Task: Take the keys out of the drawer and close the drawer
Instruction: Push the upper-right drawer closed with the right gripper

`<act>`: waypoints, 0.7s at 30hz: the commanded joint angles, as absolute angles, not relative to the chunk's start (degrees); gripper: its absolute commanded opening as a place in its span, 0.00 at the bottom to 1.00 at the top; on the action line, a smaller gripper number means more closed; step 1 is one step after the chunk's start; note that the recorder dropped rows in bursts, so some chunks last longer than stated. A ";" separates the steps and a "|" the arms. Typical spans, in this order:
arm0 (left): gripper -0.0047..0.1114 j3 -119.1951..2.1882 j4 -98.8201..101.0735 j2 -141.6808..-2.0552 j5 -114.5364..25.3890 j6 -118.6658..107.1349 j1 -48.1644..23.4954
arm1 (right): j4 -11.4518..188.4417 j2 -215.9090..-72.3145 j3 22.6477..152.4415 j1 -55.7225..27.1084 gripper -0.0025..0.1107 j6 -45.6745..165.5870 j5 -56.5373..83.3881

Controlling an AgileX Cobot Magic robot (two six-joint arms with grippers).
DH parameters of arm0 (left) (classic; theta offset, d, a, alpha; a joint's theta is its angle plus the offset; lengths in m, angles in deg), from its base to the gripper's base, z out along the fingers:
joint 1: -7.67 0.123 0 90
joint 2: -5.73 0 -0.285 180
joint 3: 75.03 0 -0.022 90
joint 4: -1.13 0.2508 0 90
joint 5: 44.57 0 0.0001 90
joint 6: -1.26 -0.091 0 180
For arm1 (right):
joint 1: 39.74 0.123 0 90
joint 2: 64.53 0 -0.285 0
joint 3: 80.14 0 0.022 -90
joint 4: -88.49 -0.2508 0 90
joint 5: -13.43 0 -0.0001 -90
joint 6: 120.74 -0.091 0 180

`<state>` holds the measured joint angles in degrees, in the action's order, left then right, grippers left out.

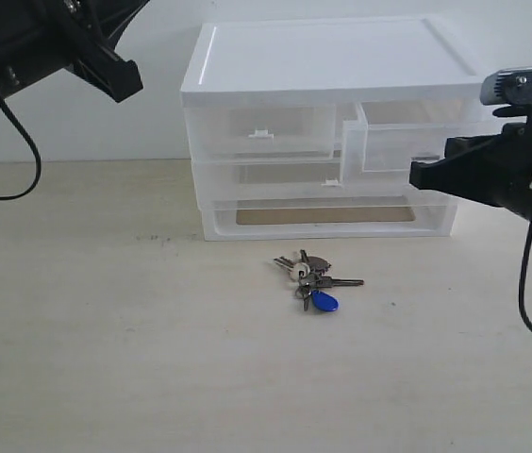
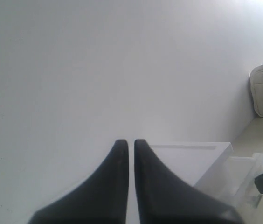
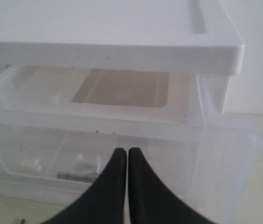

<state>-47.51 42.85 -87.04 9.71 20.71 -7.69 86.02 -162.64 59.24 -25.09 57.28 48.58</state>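
Right black gripper (image 1: pixel 417 176), jaws together and empty, faces open translucent plastic drawer (image 1: pixel 407 143); grey metal keys with blue fob (image 1: pixel 308 276) lie outside; closing push judged next.

a pale, wood-grained desk (image 1: pixel 106 359) is carrying two things. a white cabinet (image 1: pixel 327 61) is standing toward the back of it, close to the white wall. the keys (image 1: pixel 310 276) are lying flat on the bare surface in front of the cabinet, near it but not touching. the blue fob (image 1: pixel 324 302) is lying at the near side of the bunch and the whitish cap (image 1: pixel 299 272) is sitting among the grey blades. a few dark specks (image 1: pixel 153 237) are showing on the desk left of the cabinet's base.
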 commanded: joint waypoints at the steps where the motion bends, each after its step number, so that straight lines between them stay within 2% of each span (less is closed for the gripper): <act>1: 0.08 -47.38 41.99 -87.09 10.03 20.70 -7.55 | 87.82 -163.65 61.97 -25.27 0.02 58.01 50.13; 21: 0.08 -47.71 41.88 -87.60 10.01 20.70 -7.55 | 94.00 -172.30 69.10 -25.39 0.02 54.20 56.71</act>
<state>-47.51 42.60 -87.64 9.71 20.71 -7.69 93.39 -171.92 68.63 -25.09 54.36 54.62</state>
